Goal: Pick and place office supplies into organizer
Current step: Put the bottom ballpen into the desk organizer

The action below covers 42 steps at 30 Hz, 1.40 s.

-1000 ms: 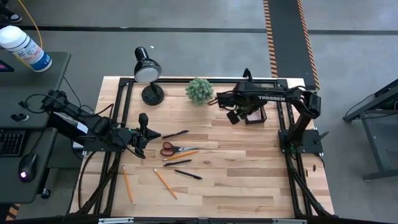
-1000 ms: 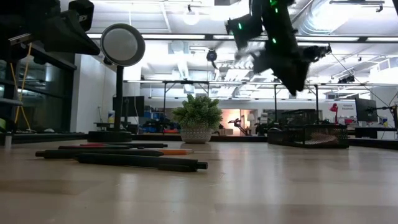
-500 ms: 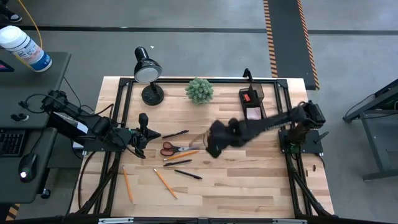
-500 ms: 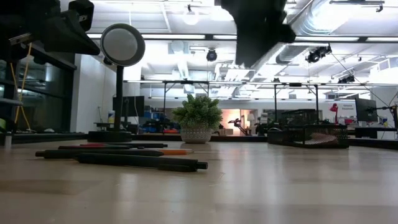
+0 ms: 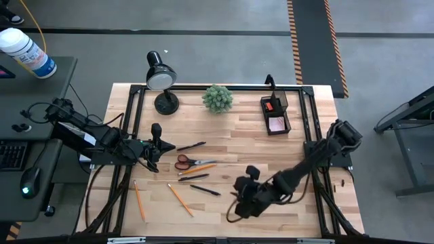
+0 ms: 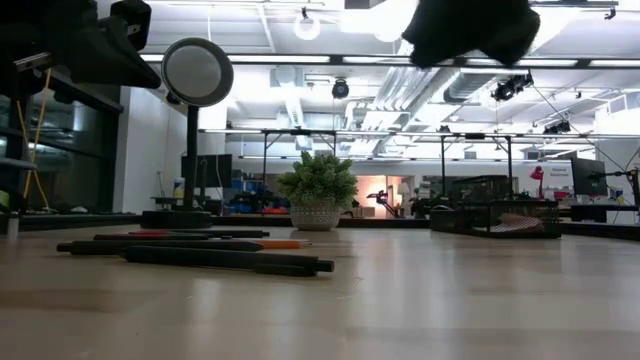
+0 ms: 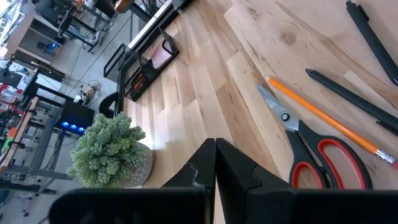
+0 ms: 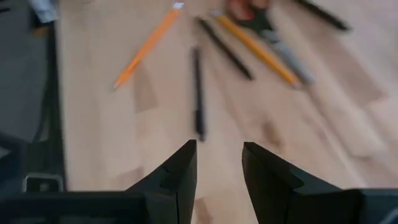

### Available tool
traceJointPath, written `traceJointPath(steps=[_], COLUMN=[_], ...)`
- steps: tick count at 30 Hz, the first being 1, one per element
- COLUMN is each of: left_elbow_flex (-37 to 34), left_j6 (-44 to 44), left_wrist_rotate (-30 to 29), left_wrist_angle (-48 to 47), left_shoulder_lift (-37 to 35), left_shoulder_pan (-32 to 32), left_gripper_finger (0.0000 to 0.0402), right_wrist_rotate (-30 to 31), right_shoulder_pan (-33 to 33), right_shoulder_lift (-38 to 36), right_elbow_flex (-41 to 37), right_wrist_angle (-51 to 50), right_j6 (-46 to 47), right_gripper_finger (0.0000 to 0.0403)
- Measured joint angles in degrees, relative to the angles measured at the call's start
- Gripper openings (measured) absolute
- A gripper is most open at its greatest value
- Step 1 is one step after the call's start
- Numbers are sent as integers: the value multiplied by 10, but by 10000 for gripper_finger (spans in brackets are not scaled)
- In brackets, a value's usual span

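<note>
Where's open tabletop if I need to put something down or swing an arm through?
Bare wood lies between the plant and the organizer, and across the table's middle right of the scissors. Crowded: the scissors, pens and pencils by the left pincer, with the right pincer just beyond.

I see pale, striped wood planks on the table (image 5: 271, 163). The pencils (image 5: 180, 200) are orange, the pens (image 5: 205, 190) black, the scissors (image 5: 193, 163) red-handled with black trim. The organizer (image 5: 275, 115) is black mesh, holding something red and something pink. The plant (image 5: 218, 98) is green, the lamp (image 5: 161, 81) black.
</note>
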Motion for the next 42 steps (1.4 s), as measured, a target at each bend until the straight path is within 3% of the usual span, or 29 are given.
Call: traceJointPath(steps=[5,10,15,22,27,42], left_elbow_flex=[0,0,0,0,0,0], left_j6=[2,33,60,62,62,59], left_wrist_rotate=[0,0,0,0,0,0], left_wrist_angle=[0,7,13,14,14,15], left_shoulder_lift=[0,0,0,0,0,0], left_shoulder_pan=[0,0,0,0,0,0], left_gripper_finger=[1,1,1,1,1,1], right_wrist_rotate=[-34,2,30,1,0,-30], right_shoulder_pan=[-4,-16,-14,-22,-27,-48], right_shoulder_lift=[0,1,59,160,183,184], right_elbow_flex=[-109,-198,-203,-112,-64,-72], right_wrist_angle=[189,360,456,434,362,323], right_j6=[-32,-43,-116,-168,-172,-135], right_gripper_finger=[119,119,119,119,119,119])
